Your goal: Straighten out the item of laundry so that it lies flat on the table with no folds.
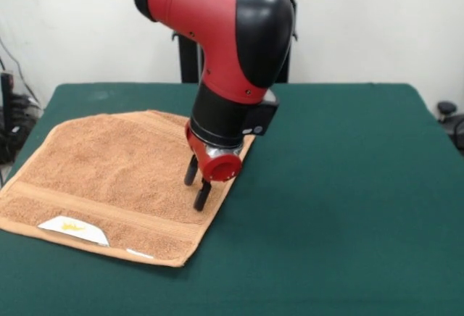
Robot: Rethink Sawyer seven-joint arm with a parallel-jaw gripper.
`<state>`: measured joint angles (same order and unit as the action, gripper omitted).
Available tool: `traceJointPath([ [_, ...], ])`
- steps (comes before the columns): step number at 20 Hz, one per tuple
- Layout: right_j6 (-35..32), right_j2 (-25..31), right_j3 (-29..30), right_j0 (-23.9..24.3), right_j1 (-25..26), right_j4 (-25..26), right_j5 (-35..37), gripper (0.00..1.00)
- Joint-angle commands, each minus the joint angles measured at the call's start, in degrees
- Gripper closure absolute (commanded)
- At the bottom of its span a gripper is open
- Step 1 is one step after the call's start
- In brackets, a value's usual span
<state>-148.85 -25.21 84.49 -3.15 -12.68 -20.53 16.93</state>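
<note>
The towel (119, 178) lies on the counter (333, 185), spread almost flat over its left part, reaching the left edge. Its white label (72, 230) sits by the near hem. The gripper (197, 184) hangs over the towel's right side, its fingers (201, 196) fully spread, pinching nothing.

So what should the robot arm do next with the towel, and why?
Probably lower the gripper onto the towel and drag its right edge outward. The fingers hang apart just above that edge, and the near edge looks doubled, with a white label showing, so the towel may not yet lie flat on the table.
</note>
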Motion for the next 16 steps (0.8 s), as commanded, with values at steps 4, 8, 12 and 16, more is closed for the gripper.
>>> traceJointPath([
  [4,-3.9,9.2,-1.4,1.8,7.0,0.8,-3.8,0.00],
  [8,-3.9,10.9,-2.9,2.8,8.9,0.6,-5.9,0.00],
  [12,-3.5,11.9,-3.0,3.5,9.1,0.8,-5.9,0.00],
  [16,-2.3,12.9,-2.9,4.1,8.7,1.5,-5.0,0.00],
])
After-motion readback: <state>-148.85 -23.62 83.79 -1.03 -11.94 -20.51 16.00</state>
